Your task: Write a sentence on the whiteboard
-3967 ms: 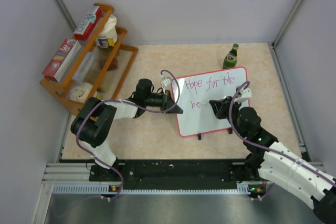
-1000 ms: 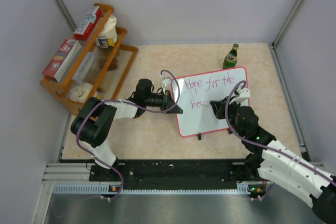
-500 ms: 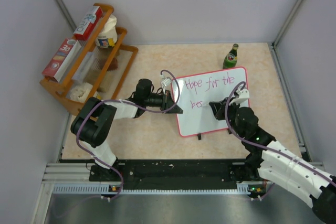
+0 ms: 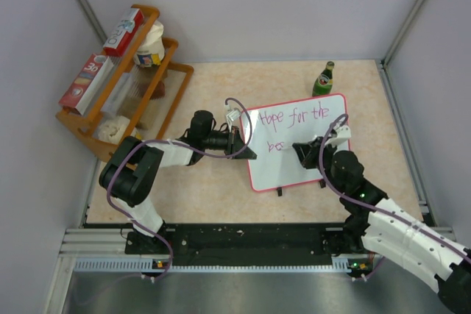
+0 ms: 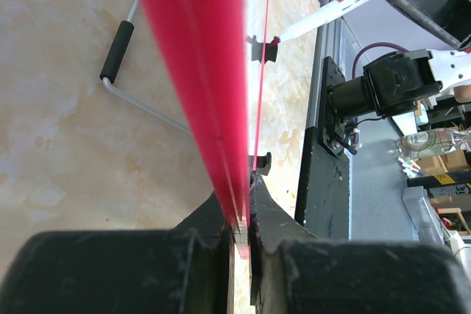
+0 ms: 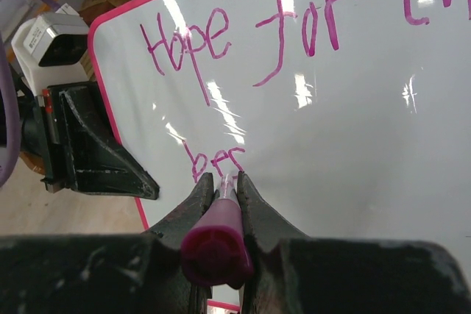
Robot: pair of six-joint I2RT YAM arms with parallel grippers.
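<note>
Well, I see the whiteboard (image 4: 280,170) propped up on the surface (image 4: 213,182), with its white face turned toward the top camera. My left end effector (image 5: 239,218) is pinching the whiteboard's left edge. The pink rim sits tight between its two black fingers. My right end effector (image 6: 223,182) is in front of the lower middle of the whiteboard, pressed together on a purple marker (image 6: 218,244). The marker's tip touches the white face just to the right of the last letter.

The sentence (image 4: 298,118) is written on the whiteboard in thin pink-purple lines. "Hope for the" runs along the top, and under it, near the left side, I can read "bes".

A green bottle (image 4: 323,79) stands behind the whiteboard's top right corner, close to it but not touching. A wooden rack (image 4: 147,101) with boxes on it stands well apart — off to the left of the whiteboard.
</note>
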